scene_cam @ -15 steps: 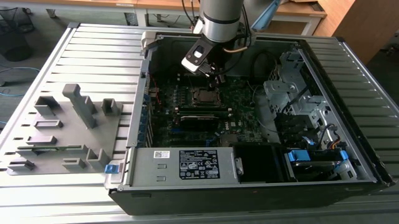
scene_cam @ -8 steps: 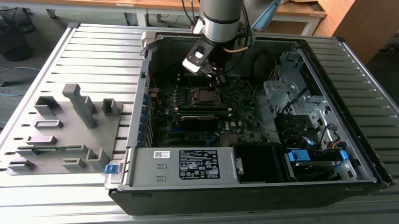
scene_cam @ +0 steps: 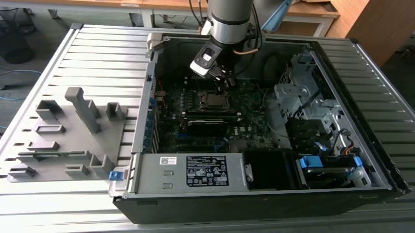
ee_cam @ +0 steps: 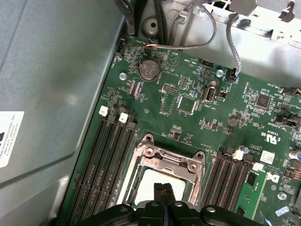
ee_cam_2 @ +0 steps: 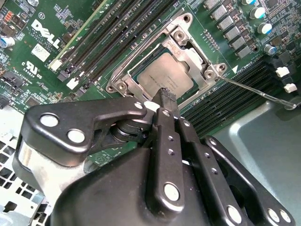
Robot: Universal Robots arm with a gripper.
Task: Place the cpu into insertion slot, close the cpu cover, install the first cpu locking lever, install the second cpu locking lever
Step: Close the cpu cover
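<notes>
The cpu (ee_cam_2: 162, 77) lies flat in the insertion slot (scene_cam: 211, 99), its dull metal top showing through the window of the cpu cover (ee_cam_2: 200, 61). The cover lies down over it as a silver frame (ee_cam: 167, 162). My gripper (ee_cam_2: 167, 97) is shut with nothing between its fingers. In both wrist views its tip (ee_cam: 163, 189) hangs just over the cpu's (ee_cam: 146, 184) edge; I cannot tell whether it touches. A thin locking lever rod (ee_cam_2: 256, 91) sticks out sideways from one corner of the socket. In the exterior view the gripper (scene_cam: 225, 82) hovers just behind the socket.
The green motherboard (ee_cam: 197, 113) sits inside an open computer case (scene_cam: 389, 160). Long black memory slots (ee_cam: 106, 160) flank the socket on both sides. Loose cables (ee_cam: 197, 28) and a drive cage (scene_cam: 304, 97) are close by. A grey fixture (scene_cam: 71, 136) stands on the exterior view's left.
</notes>
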